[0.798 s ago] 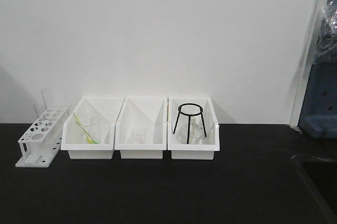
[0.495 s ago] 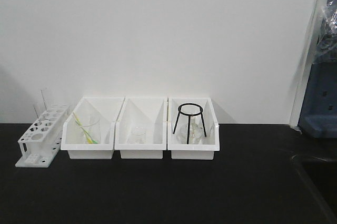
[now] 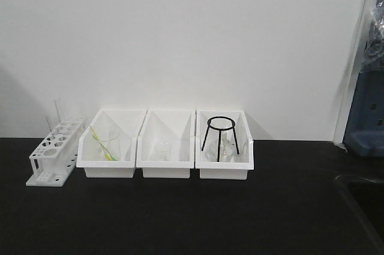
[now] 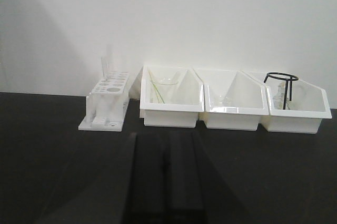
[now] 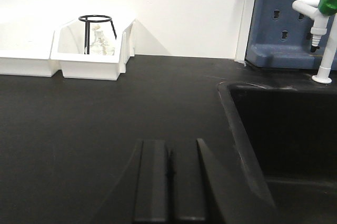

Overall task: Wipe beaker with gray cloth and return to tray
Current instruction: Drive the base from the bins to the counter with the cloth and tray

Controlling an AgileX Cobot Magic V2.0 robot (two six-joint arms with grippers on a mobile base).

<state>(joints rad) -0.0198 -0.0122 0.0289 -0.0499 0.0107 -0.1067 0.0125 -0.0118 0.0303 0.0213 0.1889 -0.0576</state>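
Note:
A clear beaker [image 3: 108,145] holding a yellow-green rod stands in the left white tray [image 3: 108,171]; it also shows in the left wrist view [image 4: 167,88]. A smaller clear beaker [image 3: 161,150] stands in the middle tray [image 3: 164,171]. No gray cloth is in view. My left gripper [image 4: 166,139] is shut and empty, low over the black table, well in front of the trays. My right gripper [image 5: 169,147] is shut and empty, over the table beside the sink. Neither gripper shows in the front view.
The right tray [image 3: 223,173] holds a black tripod stand [image 3: 221,133] over glassware. A white test-tube rack [image 3: 54,158] stands left of the trays. A black sink [image 5: 295,139], a green-handled tap [image 5: 326,29] and a blue pegboard [image 5: 284,13] are at the right.
In the front view the trays and rack have shifted slightly right and up in the picture; they keep their places relative to each other.

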